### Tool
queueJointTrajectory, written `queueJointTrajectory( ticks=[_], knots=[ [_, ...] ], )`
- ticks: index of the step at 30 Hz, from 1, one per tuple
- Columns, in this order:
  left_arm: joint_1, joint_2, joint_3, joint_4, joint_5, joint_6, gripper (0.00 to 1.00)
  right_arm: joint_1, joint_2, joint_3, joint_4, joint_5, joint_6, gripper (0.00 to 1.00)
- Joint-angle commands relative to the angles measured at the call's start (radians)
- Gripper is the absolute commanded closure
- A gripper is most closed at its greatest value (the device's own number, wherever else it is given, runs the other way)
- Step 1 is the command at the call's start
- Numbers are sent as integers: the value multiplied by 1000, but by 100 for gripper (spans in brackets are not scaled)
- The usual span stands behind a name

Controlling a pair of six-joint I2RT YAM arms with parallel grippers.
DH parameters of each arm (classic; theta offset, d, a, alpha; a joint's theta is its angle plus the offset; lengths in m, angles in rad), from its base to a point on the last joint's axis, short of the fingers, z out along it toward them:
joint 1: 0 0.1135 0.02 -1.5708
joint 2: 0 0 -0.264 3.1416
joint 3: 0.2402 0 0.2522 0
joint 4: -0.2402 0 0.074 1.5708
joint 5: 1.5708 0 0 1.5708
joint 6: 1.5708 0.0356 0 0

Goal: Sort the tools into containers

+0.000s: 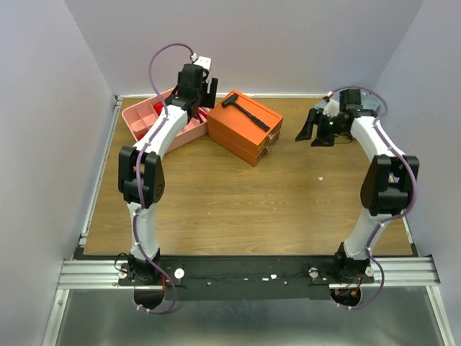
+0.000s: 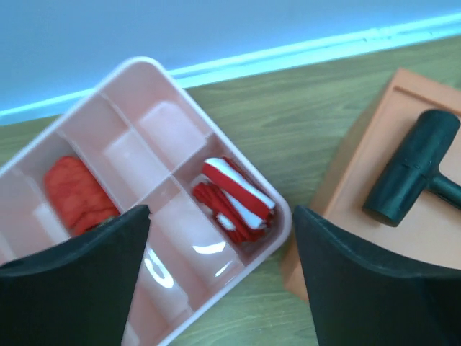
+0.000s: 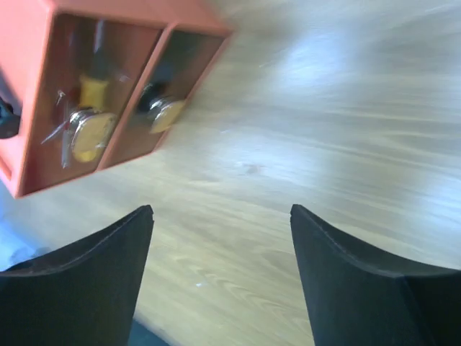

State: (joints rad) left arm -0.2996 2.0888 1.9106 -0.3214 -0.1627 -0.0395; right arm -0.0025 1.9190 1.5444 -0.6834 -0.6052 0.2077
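Pink plastic tray stands at the far left of the wooden table; its dividers make several compartments; one holds a red item; another, at the corner nearest the box, holds a red-and-white striped item; what kind of tools these are cannot be told. Left gripper hovers above that tray, fingers spread wide, released, nothing between them. Orange box sits just beside the tray's corner; black hammer lies loose on its lid, not inside any compartment. Two clear drawer fronts face right; yellow-handled contents show behind them. Right gripper hangs over the table to the right of the box, likewise released and empty.

Risks, as judged: the hammer may be knocked off the lid should either arm pass low across the box; a push at a drawer may slide the whole box into the tray, the two being so close; a pinch on the hammer's head alone may let the handle swing.

Count: arms, two; grippers, two; containers, two; hammers, one; items in tray, at least three; drawer fronts seen, two.
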Motion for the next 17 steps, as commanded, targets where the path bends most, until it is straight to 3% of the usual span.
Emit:
queueJointTrajectory(
  ticks=[1, 4, 5, 8, 11, 17],
  knots=[
    [-1, -180, -71, 53, -152, 19, 1, -21, -164, -10, -1, 283, -191, 13],
    [-1, -249, -168, 62, -184, 27, 1, -19, -251, -18, 83, 425, -186, 11],
    [-1, -268, -195, 68, -195, 33, 1, -17, -268, -14, 99, 509, -165, 0],
    [5, -331, -306, 90, -221, 70, 1, -10, -324, -10, 154, 667, -154, 0],
    [43, -380, -381, 71, -152, 44, 1, -7, -365, -4, 188, 744, -163, 0],
    [77, -404, -418, 56, -116, -7, 1, -7, -406, -10, 202, 720, -169, 0]
  ],
)
